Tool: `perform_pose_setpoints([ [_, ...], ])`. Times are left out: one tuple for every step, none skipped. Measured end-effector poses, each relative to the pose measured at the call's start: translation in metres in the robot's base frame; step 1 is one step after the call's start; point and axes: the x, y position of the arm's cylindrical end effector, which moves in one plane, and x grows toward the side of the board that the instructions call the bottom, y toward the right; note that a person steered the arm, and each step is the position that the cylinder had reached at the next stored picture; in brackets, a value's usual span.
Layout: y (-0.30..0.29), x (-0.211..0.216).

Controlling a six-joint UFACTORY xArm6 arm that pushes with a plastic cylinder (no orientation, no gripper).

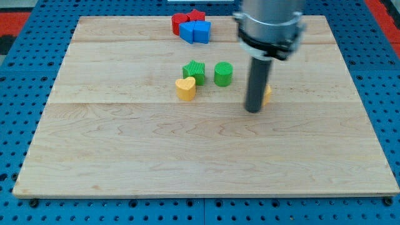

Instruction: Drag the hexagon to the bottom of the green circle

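The green circle [223, 74] stands upright near the middle of the wooden board [200, 156]. A yellow block [267, 94], mostly hidden behind my rod, peeks out at the rod's right side; its shape cannot be made out. My tip [253, 110] rests on the board to the right of and slightly below the green circle, touching or nearly touching that yellow block. A green block [194, 69] with a star-like outline sits left of the circle, with a yellow heart [185, 88] just below it.
At the view's top, a cluster holds a red star [197, 15], a red block [179, 22] and two blue blocks [195, 31]. The board lies on a blue pegboard surface [19, 75].
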Motion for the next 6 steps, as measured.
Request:
perform_pose_setpoints([
  [0.042, 0.005],
  [0.032, -0.029],
  [-0.002, -0.052],
  [-0.042, -0.063],
  [-0.004, -0.067],
  [0.001, -0.094],
])
